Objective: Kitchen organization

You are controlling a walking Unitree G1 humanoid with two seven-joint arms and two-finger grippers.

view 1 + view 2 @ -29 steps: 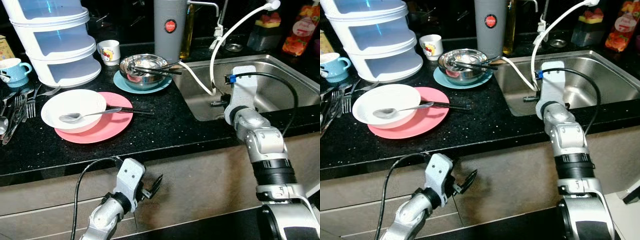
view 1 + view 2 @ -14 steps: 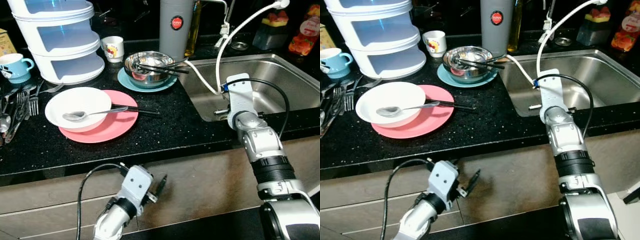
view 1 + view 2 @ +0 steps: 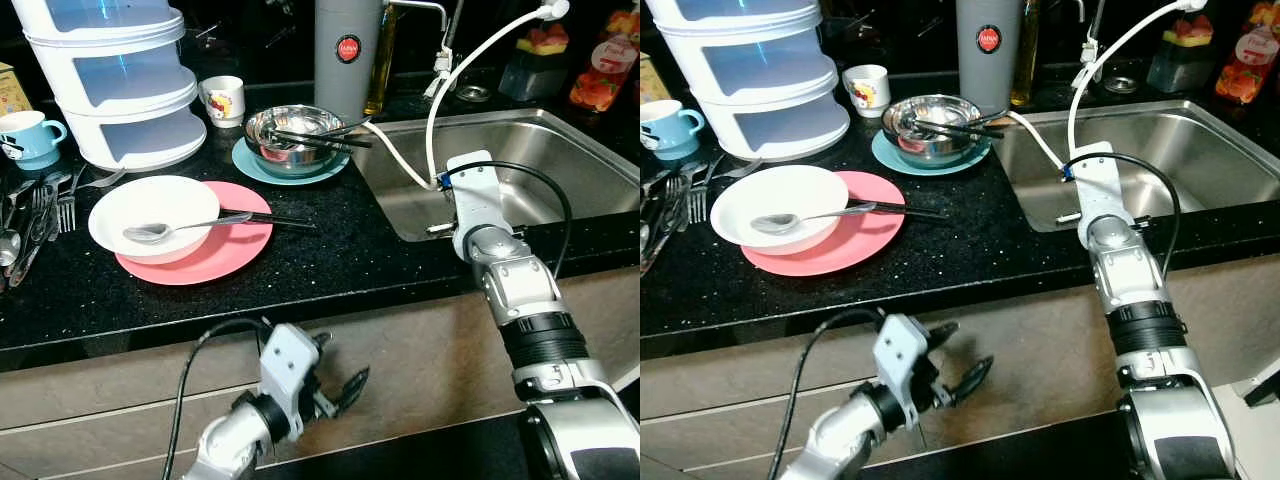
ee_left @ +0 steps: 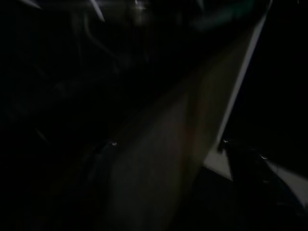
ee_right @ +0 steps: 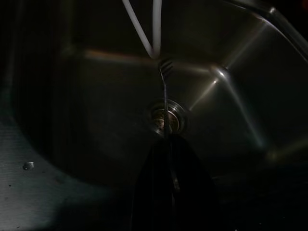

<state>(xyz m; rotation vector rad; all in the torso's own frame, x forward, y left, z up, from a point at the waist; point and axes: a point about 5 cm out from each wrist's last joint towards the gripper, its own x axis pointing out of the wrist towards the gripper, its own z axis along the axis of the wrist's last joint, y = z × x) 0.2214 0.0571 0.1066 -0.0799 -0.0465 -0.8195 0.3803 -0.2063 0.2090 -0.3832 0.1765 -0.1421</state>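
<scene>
A fork (image 5: 165,96) stands pinched between the closed fingers of the right tool (image 5: 166,144), its tines (image 5: 165,67) at the far end and its handle running straight back into the fingertips. Its long axis follows the line of the fingers, aimed down into the steel sink (image 3: 560,140); behind the handle lies the round drain (image 5: 166,118), and beyond the tines the loop of a white hose (image 5: 144,29). Seen from the head, the right arm reaches over the near rim of the sink with the tool inside the basin.

Out to that arm's left, on the black surface (image 3: 330,250), a steel bowl (image 3: 290,135) sits on a blue plate (image 3: 262,168) and holds dark chopsticks (image 3: 320,138) laid across its rim. Nearer the robot, a white bowl (image 3: 150,205) rests on a pink plate (image 3: 225,255) with a spoon (image 3: 165,232) in it, the handle pointing toward the sink; dark chopsticks (image 3: 275,218) lie across the pink plate just beside it. Farther left are a stack of white tiered containers (image 3: 110,80), a small printed cup (image 3: 222,100), a blue mug (image 3: 28,138) and a loose cluster of forks (image 3: 45,210). A grey canister (image 3: 345,55) stands behind the steel bowl.

The left tool (image 3: 335,385) hangs below the surface edge, in front of the brown cabinet face (image 3: 420,350), fingers spread apart and holding nothing.
</scene>
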